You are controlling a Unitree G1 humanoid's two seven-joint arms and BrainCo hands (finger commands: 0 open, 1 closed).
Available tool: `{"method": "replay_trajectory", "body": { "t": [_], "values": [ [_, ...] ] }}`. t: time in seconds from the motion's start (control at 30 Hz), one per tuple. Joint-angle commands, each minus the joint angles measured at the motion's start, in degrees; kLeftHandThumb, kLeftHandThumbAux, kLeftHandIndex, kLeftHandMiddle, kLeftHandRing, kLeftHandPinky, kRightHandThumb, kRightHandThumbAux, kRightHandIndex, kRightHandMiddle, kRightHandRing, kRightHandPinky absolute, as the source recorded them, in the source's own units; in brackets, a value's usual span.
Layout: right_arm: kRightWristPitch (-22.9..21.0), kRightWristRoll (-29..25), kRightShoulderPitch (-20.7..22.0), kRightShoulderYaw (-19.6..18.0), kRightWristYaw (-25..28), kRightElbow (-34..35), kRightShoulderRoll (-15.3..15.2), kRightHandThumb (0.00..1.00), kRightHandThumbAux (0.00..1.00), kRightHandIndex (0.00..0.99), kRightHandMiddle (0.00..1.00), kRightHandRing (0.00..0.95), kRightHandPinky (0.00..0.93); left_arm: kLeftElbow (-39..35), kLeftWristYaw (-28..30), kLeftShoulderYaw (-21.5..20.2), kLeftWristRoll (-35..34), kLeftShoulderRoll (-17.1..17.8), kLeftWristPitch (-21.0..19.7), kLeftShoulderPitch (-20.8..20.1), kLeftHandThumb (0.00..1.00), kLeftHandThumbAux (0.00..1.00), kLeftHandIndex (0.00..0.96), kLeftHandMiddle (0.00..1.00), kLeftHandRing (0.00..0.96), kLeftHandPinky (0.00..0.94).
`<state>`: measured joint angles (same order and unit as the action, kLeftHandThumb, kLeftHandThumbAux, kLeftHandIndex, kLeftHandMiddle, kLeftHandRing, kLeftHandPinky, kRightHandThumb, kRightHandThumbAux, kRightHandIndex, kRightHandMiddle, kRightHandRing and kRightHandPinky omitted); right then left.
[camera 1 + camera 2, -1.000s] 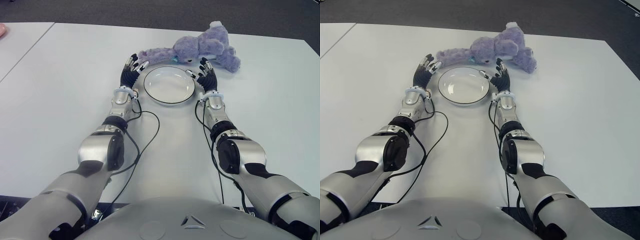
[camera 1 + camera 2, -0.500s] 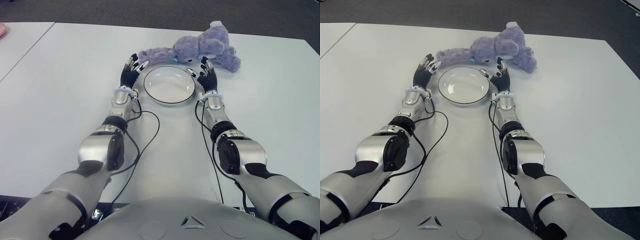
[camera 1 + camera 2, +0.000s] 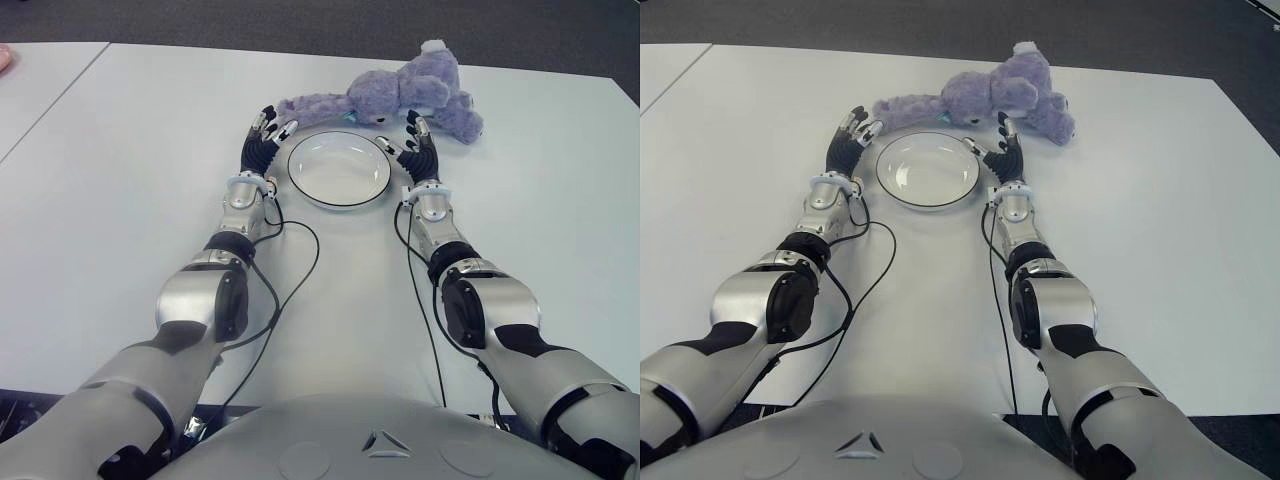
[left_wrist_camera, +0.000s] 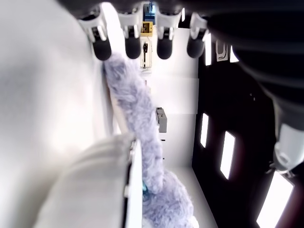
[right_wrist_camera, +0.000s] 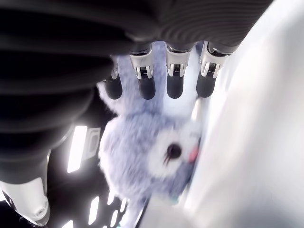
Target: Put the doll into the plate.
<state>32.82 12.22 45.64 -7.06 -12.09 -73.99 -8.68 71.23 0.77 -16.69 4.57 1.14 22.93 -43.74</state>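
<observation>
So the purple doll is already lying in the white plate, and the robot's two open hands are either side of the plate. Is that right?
Not quite. The doll is not in the plate; it lies on the table just beyond the plate's far rim, and the plate holds nothing, as the left eye view shows. The rest holds: the left hand and right hand are open, either side of the plate.

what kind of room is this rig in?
Probably a lab or office test area, not a home: wide plain white table, dark carpet-like floor beyond it, and only staged props, a purple doll and a white plate.
</observation>
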Motion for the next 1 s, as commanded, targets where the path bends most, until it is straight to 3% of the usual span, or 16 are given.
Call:
{"method": "replay_trajectory", "body": {
  "t": [0.03, 1.0],
  "values": [
    [-0.67, 0.96, -1.67, 0.95, -0.13, -2.97, -1.37, 0.073, 0.618, 0.07, 0.083, 0.053, 0.032, 7.39, 0.17, 0.91, 0.86, -1.9, -8.1, 11.64, 0.0, 0.515, 0.0, 0.0, 0.0, 0.0],
    [0.01, 4.4, 4.65, 4.95, -1.98, -2.87, -6.27, 0.079, 0.639, 0.074, 0.096, 0.06, 0.014, 7.43, 0.66, 0.31, 0.26, -1.75, -8.97, 11.68, 0.0, 0.546, 0.0, 0.0, 0.0, 0.0]
  ]
}}
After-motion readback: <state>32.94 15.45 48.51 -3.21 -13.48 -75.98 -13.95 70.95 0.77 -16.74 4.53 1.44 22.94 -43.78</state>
